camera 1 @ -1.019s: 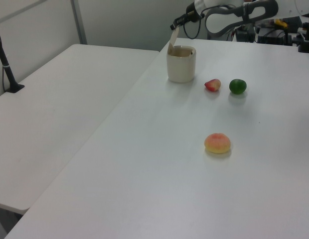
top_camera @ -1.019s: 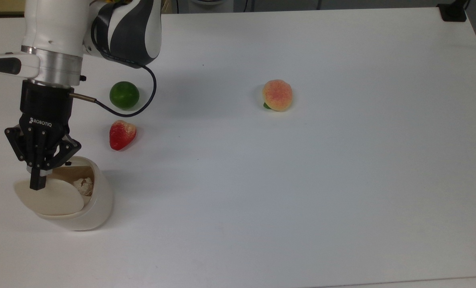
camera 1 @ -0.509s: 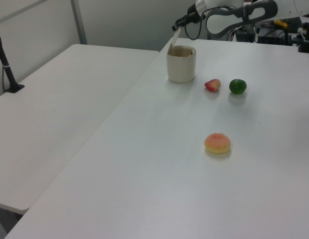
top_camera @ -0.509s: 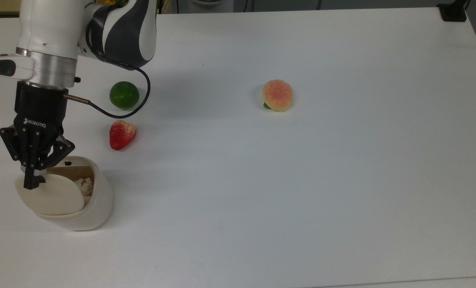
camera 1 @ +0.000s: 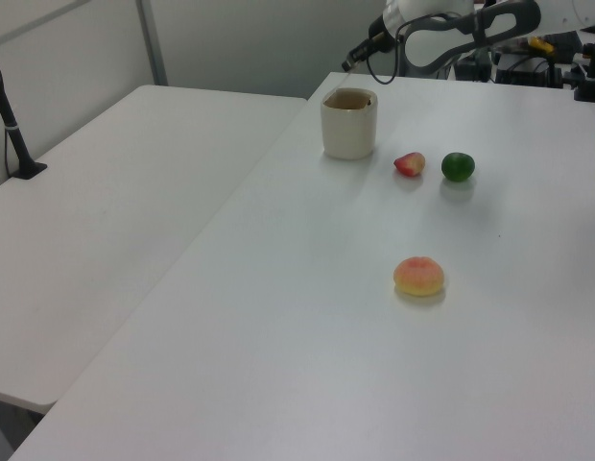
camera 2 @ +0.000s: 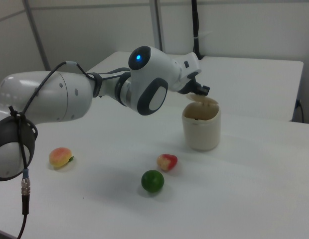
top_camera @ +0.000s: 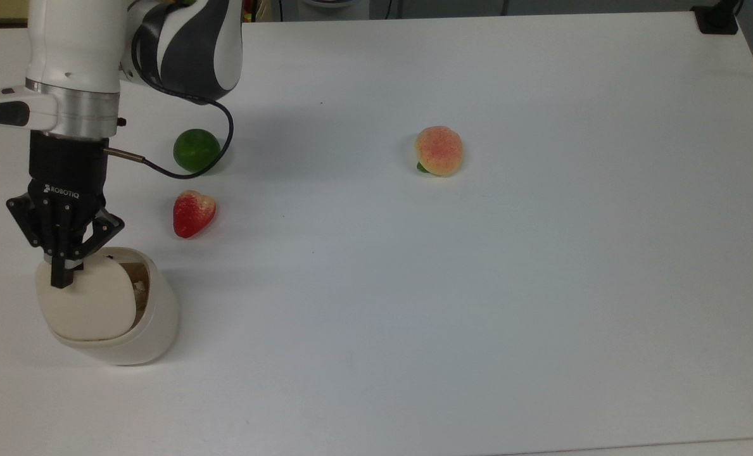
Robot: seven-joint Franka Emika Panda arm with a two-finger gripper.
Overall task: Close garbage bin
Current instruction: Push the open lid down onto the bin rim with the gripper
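Pushing the lid (top_camera: pixel 88 304) down onto the bin (top_camera: pixel 115 310) looks like the step in hand. The bin is seen at the lower left of the top view, standing on the white counter (top_camera: pixel 477 285). In the left view it is at the upper middle (camera 1: pixel 348 123), and in the right view it is right of the middle (camera 2: pixel 201 125).

The robot's fingers (top_camera: pixel 61 277) are held pressed together, with nothing gripped between them. They are most likely kept shut so that they make one stiff tip for pushing. That tip is laid on the upper left edge of the lid in the top view. The arm (top_camera: pixel 72 57) comes down from the upper left of the frame, right above the bin.

The lid is still tilted up over the opening, and it is not shut. A thin dark gap is seen along the lid's right side in the top view, and a bit of crumpled paper (top_camera: pixel 140 287) can be seen through it. In the right view the lid (camera 2: pixel 202 99) is seen raised over the rim, with the fingers (camera 2: pixel 202 90) just above it.

More pushing down is probably needed before the task is done.

Three toy fruits are left on the counter, out of the way. A strawberry (top_camera: pixel 192 213) is near the bin, a lime (top_camera: pixel 196 150) is above it in the top view, and a peach (top_camera: pixel 438 150) is well apart, near the middle of the frame.
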